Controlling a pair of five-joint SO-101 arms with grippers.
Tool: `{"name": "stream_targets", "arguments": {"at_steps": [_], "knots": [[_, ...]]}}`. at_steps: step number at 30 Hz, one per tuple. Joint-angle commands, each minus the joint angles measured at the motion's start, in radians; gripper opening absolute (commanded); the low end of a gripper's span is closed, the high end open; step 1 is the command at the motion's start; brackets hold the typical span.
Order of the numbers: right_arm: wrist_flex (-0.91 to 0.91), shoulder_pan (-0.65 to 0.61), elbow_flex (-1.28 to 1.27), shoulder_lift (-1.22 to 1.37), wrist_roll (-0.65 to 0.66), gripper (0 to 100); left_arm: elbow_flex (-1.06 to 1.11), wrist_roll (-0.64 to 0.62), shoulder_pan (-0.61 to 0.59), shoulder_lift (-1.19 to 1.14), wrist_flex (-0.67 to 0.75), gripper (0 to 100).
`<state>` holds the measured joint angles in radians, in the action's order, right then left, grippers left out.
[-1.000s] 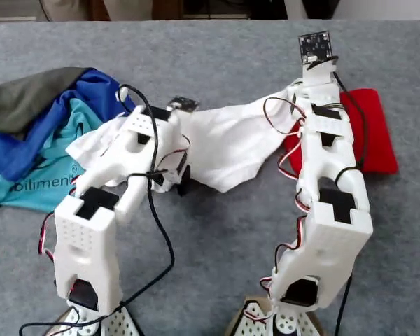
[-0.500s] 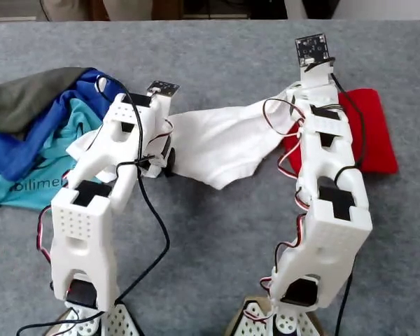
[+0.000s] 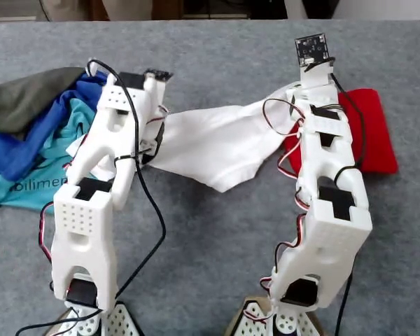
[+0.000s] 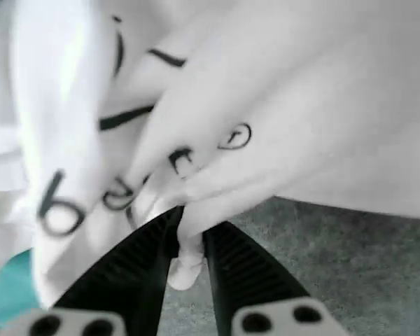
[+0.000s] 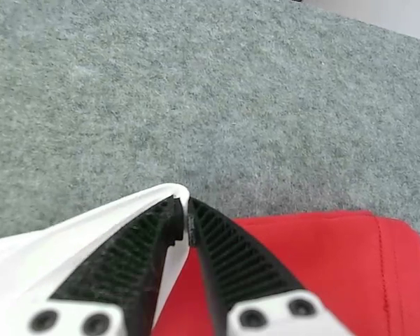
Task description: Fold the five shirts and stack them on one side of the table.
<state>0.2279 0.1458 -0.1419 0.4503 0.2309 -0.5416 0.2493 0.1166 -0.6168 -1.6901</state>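
A white shirt [image 3: 217, 143] is stretched across the middle of the grey table between the two arms. My left gripper [image 4: 187, 225] is shut on a fold of the white shirt [image 4: 266, 105] with black lettering, at its left end beside the pile. My right gripper [image 5: 185, 210] is shut on the white shirt's [image 5: 49, 241] thin edge, just above the folded red shirt [image 5: 315, 252]. The red shirt [image 3: 373, 133] lies flat at the right, partly under the right arm. A pile of grey, blue and teal shirts [image 3: 35, 133] lies at the left.
Grey carpet-like table surface [image 3: 217, 238] stretches in front of the shirts between the two arm bases. The far strip of table [image 3: 217, 49] runs behind the shirts. Cables loop along both arms.
My left arm has swung left and away, moving open over the white shirt and then shutting on it. The right arm has stayed still.
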Motion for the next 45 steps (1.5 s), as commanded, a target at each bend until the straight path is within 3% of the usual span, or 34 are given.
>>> {"name": "stream_targets", "arguments": {"at_steps": [1,5,11,15,20,31,38,45], "knots": [[0.005,-0.019,0.058,-0.012,0.012,0.2,-0.160,-0.003,-0.009,0.018,-0.072,2],[0.106,-0.015,0.113,-0.035,0.012,0.2,-0.169,-0.006,-0.014,0.171,-0.072,2],[0.514,0.007,0.318,-0.170,-0.087,0.2,-0.048,-0.006,-0.017,0.615,-0.072,2],[0.755,-0.008,0.481,-0.328,-0.129,0.2,0.009,-0.005,-0.074,0.883,-0.071,2],[0.921,-0.033,0.739,-0.513,-0.121,0.2,0.005,-0.005,-0.233,1.110,-0.068,2],[1.007,-0.027,1.207,-0.736,-0.121,0.2,-0.181,-0.003,-0.430,1.389,-0.068,2],[1.000,-0.027,1.339,-0.895,-0.117,0.2,-0.245,-0.003,-0.658,1.460,-0.068,2],[0.999,-0.031,1.342,-0.952,0.015,0.2,-0.183,-0.003,-0.680,1.463,-0.068,2]]}}
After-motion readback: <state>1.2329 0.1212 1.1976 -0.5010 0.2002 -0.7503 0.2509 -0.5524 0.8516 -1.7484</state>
